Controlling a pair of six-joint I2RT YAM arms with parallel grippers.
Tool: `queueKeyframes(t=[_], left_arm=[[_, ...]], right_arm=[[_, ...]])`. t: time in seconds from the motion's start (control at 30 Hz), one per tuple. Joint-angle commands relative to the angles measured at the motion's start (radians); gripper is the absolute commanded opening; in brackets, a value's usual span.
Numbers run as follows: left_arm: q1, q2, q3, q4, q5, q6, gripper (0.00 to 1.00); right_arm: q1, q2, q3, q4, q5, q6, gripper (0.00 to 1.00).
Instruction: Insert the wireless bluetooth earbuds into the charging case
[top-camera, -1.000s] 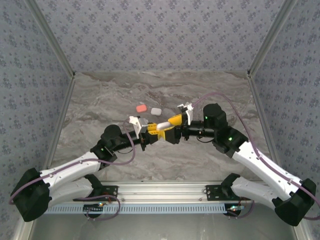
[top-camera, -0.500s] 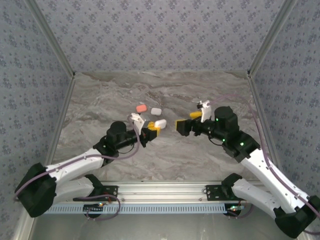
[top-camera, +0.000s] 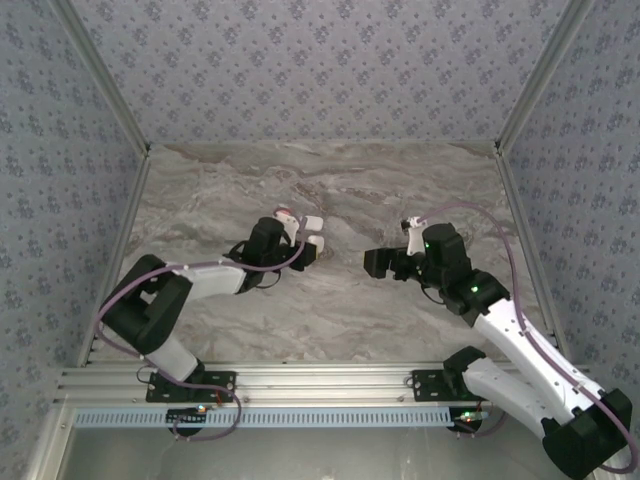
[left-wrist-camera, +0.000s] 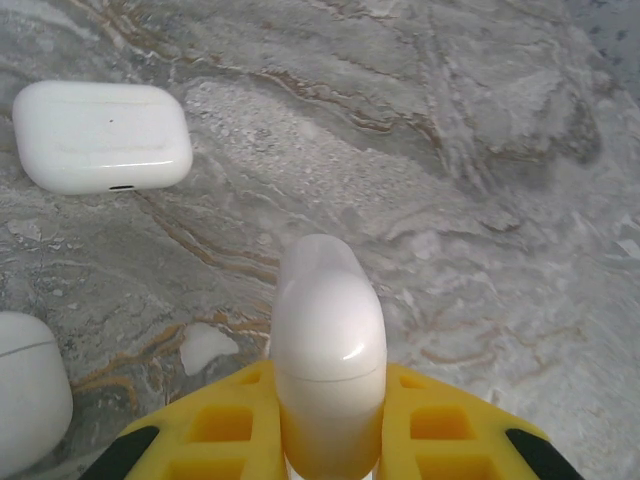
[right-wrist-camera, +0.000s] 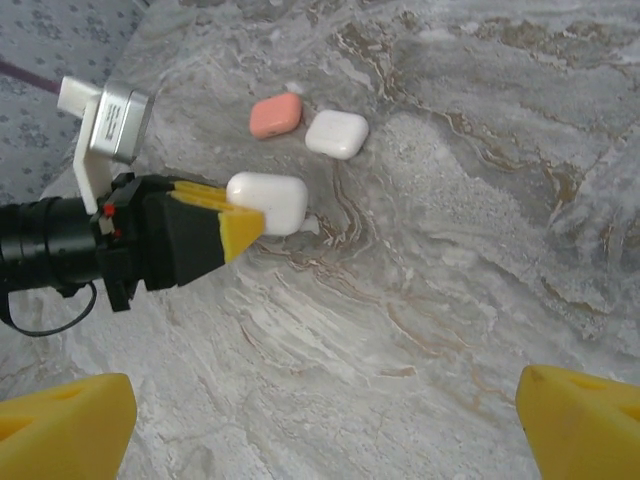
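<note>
Gleaming white, the rounded charging case (left-wrist-camera: 329, 315) sits in the left tool (left-wrist-camera: 330, 385).

Grey marble tabletop (top-camera: 330, 310) — patterned walls (top-camera: 320, 70) on three sides

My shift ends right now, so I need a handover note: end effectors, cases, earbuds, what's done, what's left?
Left end effector: shut on a closed white case.
Right end effector: open, empty.
On the table: coral case, another white case; a tiny white patch by the held case is just marble.
Done: no insertion visible.
Left: open a case, seat the earbuds.
</note>
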Motion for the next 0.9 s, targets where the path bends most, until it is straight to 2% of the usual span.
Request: queueKeyframes(t=[0.0, 0.13, 0.37, 0.7, 0.87], left_arm=[[0.01, 0.059, 0.077, -0.026, -0.002, -0.062, 0.02], [0.013, 0.115, 0.115, -0.039, 0.01, -0.077, 0.14], [0.012, 0.162, 0.143, -0.066, 0.031, -0.086, 0.23], [0.013, 0.172, 0.154, -0.077, 0.044, -0.078, 0.46], [0.013, 0.147, 0.154, -0.087, 0.04, -0.066, 0.52]], right_arm=[[-0.007, 0.011, -0.023, 0.005, 0.0, 0.019, 1.0], [-0.008, 0.018, -0.041, 0.01, -0.001, 0.022, 1.0], [-0.014, 0.034, -0.044, 0.014, -0.002, 0.015, 1.0], [-0.026, 0.045, -0.034, 0.004, -0.003, -0.004, 1.0], [-0.042, 0.043, -0.024, -0.02, 0.005, -0.024, 1.0]])
